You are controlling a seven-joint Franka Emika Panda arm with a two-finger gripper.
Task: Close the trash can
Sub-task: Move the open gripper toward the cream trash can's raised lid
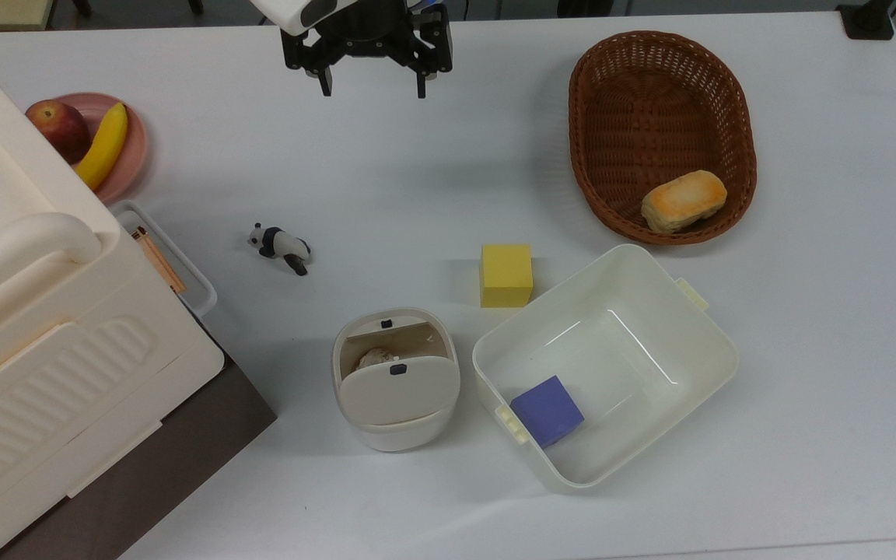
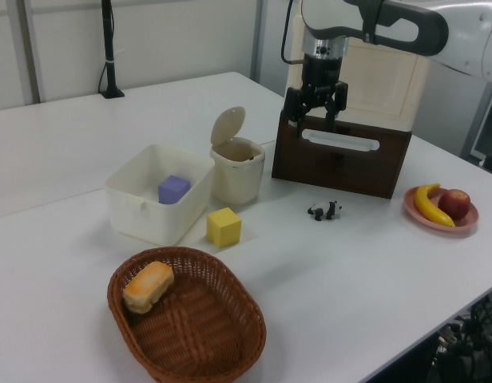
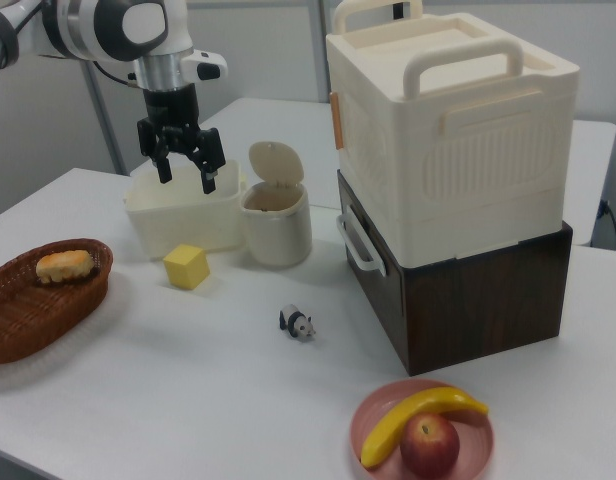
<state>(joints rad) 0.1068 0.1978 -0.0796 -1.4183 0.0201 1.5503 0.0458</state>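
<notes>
While its lid (image 2: 228, 126) stands raised on the hinge, the trash can (image 1: 395, 381) sits on the table (image 1: 386, 194) just beside the white tub (image 1: 605, 365): cream-white, rounded-square body, beige lid with a black button, something pale inside. Gripper (image 1: 373, 84): fingers apart, holding nothing, well apart from the can.

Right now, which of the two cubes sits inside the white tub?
The purple cube, lying on the floor of the white tub near one corner. The yellow cube rests on the table just outside the tub's wall, toward the basket.
</notes>
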